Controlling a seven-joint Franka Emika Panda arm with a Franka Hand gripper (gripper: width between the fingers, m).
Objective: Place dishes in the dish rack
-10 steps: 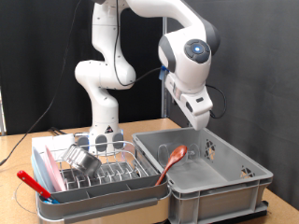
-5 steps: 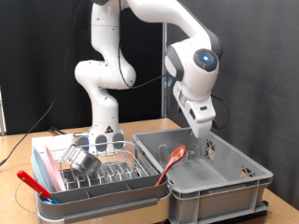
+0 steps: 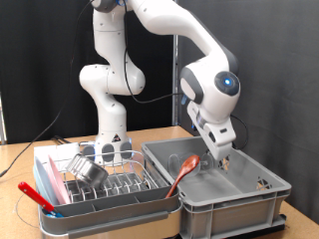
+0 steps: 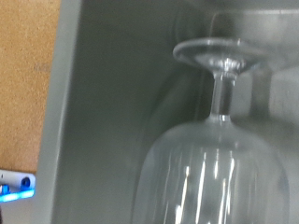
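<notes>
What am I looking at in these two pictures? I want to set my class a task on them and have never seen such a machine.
This is a white robot arm with a two-finger gripper at its end. One picture comes from a camera standing off the arm; the other from a camera on the hand itself. The hand is lowered into a deep grey plastic crate, where a clear stemmed drinking glass lies close before the hand's camera; a reddish-brown long-handled spoon stands outside the crate, in a cutlery holder. To the outside picture's left sits a low dark grey dish rack with wire prongs, already holding a shiny round steel bowl. Nothing shows between the fingers.
</notes>
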